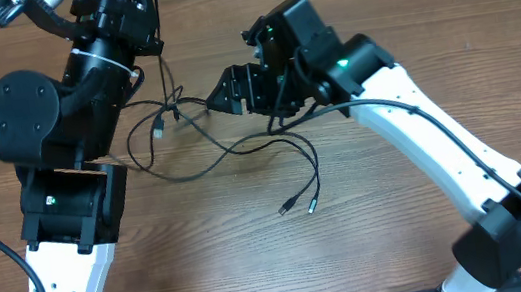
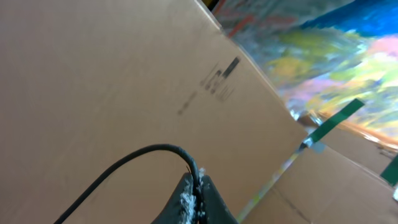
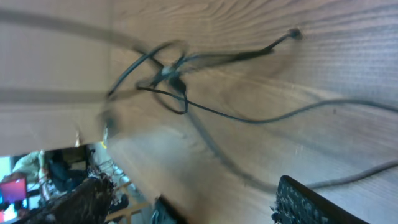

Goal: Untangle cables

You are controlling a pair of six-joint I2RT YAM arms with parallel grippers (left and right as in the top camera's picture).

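The cables (image 1: 173,106) are spread on the table (image 1: 236,265) between 2 arms, knotted near the left one; 3 plug ends are counted. 1 strand is clamped in the left gripper (image 2: 198,182). The right gripper (image 1: 219,93) is held spread apart beside the knot.

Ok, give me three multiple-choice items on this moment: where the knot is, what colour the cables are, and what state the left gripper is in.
1. The knot sits:
A. at the near table edge
B. between the arms, just off the right gripper
C. under the right arm's base

2. The cables are:
A. white
B. red
C. black

3. The left gripper is:
A. shut on one of the cables
B. open and empty
C. out of every view

Answers:
1. B, the overhead view shows the tangle just beyond the open right fingers.
2. C, every strand on the table is black.
3. A, the left wrist view shows the closed tips pinching a strand.
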